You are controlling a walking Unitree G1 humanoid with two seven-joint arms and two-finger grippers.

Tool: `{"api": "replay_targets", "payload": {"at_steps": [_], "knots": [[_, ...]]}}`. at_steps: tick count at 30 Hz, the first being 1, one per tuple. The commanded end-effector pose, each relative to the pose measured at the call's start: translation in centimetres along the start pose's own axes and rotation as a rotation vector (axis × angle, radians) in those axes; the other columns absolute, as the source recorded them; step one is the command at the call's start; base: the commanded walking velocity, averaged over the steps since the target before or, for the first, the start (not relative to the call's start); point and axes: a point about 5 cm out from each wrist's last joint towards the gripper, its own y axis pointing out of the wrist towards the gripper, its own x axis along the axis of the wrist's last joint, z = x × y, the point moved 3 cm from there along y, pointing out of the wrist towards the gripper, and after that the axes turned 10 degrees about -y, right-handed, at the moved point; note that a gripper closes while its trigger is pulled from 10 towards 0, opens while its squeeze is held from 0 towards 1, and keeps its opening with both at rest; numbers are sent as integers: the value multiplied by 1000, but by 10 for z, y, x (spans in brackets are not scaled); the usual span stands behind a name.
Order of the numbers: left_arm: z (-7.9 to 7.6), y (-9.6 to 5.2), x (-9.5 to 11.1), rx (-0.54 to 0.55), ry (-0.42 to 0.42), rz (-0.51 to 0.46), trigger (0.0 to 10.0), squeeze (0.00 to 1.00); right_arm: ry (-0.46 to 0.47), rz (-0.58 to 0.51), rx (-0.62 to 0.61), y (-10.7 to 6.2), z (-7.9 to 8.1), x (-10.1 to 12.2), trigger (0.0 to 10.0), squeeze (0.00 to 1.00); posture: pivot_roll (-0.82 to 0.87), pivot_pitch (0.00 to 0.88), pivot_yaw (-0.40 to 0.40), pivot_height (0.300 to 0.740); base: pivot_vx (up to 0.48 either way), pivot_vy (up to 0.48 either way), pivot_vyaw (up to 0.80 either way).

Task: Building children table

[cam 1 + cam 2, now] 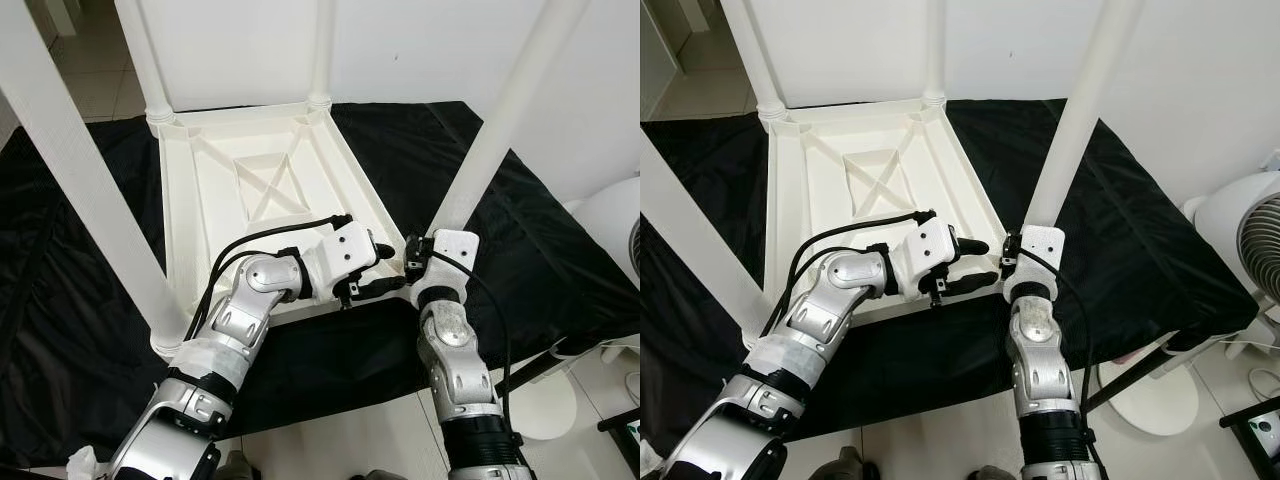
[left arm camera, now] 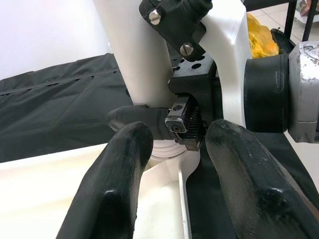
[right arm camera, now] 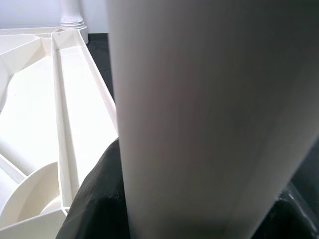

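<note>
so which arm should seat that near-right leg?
Right. The right gripper is already clamped on the near-right leg just above its corner socket. The left gripper hovers open beside it over the upturned tabletop, holding nothing.

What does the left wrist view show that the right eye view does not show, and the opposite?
Only the left wrist view: a close look along the left pincer, its two black fingers apart and empty, and something yellow behind the right wrist.

Only the right eye view: the whole upside-down white table on the black cloth, its other three legs standing up, and a white fan on the robot's right.

Both: the right pincer closed on the near right table leg close to its base, with the left pincer pointing at it.
</note>
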Motion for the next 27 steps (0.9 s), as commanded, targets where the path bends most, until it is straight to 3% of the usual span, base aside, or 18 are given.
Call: {"api": "replay_targets", "payload": {"at_steps": [1, 4, 5, 7, 8, 19, 20, 22, 24, 27], "knots": [[7, 1, 0, 95, -4, -13, 10000, 0, -36, 29, -13, -2, 1, -6, 10000, 0, -21, 0, -37, 740, 0, 0, 0], [6, 1, 0, 91, -3, -15, 10000, 0, -39, 17, -4, -4, 1, -5, 10000, 0, -19, 0, -38, 740, 0, 0, 0], [6, 1, 0, 90, -2, -15, 10000, 0, -31, 14, -1, -5, 0, -5, 10000, 161, -18, 0, -40, 740, 0, 0, 0], [6, 1, 0, 90, -2, -15, 10000, 0, -31, 14, -1, -5, 0, -5, 10000, 161, -18, 0, -40, 740, 0, 0, 0], [7, 1, 0, 91, -1, -14, 10000, 0, -18, 5, 3, -6, -1, -4, 10000, 1000, -17, 0, -40, 740, 0, 0, 0], [7, -1, -1, 93, -1, -10, 10000, 0, 27, -94, 66, -18, -14, 11, 10000, 1000, -19, 0, -36, 740, 0, 0, 0], [7, -1, -1, 91, 0, -9, 10000, 0, 22, -108, 119, -21, -16, 11, 10000, 0, -19, 0, -32, 740, 0, 0, 0], [7, -1, -1, 91, 0, -9, 10000, 0, 22, -108, 119, -21, -16, 11, 10000, 0, -19, 0, -32, 740, 0, 0, 0], [7, -2, -1, 89, 2, -7, 10000, 0, 18, -125, 222, -27, -21, 11, 10000, 0, -19, 0, -30, 740, 0, 0, 0], [7, -2, -1, 88, 2, -6, 10000, 0, 8, -131, 255, -28, -22, 10, 10000, 0, -21, 0, -25, 740, 0, 0, 0]]}}
